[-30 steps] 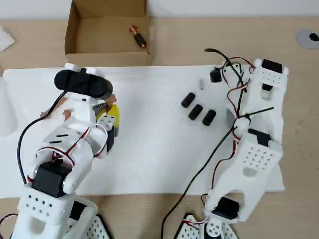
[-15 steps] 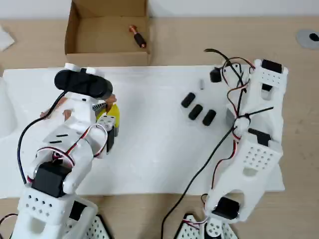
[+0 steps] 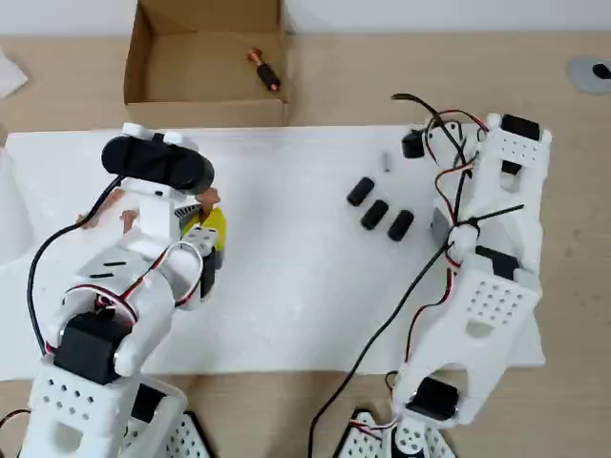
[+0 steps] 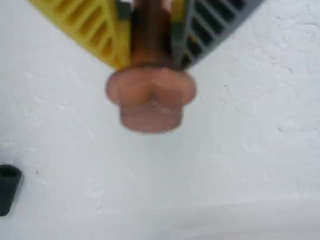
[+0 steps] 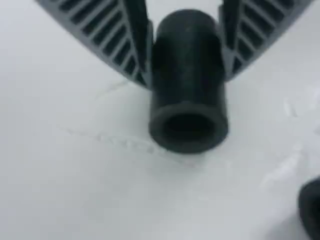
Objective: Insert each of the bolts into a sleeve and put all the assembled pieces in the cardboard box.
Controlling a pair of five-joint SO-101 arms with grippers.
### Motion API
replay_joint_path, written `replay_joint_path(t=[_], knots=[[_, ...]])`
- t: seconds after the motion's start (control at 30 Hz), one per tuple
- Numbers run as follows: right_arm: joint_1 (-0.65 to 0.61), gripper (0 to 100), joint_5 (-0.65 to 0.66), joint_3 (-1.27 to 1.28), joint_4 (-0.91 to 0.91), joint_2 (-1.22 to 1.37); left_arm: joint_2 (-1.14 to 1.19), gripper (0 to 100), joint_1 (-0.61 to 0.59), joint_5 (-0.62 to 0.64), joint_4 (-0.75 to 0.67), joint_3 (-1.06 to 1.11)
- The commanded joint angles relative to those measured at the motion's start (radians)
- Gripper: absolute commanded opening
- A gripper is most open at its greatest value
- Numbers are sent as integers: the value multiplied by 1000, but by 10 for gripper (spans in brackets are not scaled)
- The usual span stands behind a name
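Bolt (image 4: 150, 100) sits clamped in my left pincer (image 4: 151, 62), its head jutting past the tips above the white mat (image 4: 250, 160); my right pincer (image 5: 185, 80) clamps a black sleeve (image 5: 187, 115).

Left arm (image 3: 124, 286) has drawn back slightly toward the near edge of the wooden worktop (image 3: 277, 410); its yellow-and-grey gripper (image 4: 151, 62), clamped on a copper-coloured flanged bolt (image 4: 150, 100), has shifted back with it.

Copper bolt (image 4: 150, 102), black sleeve (image 5: 187, 95), brown cardboard box (image 3: 191, 72), white mat (image 3: 296, 277)
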Motion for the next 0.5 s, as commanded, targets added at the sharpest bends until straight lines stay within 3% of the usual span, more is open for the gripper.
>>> replay_joint_path(t=[0.0, 0.27, 0.47], knots=[[13, 9, -41, -97, 52, -70, -19, 5, -11, 5, 2, -83], [27, 9, -54, -280, 132, -447, -19, 6, -15, 5, 0, -86], [-27, 9, -265, -147, 126, -845, -19, 6, -17, 0, 0, -77]])
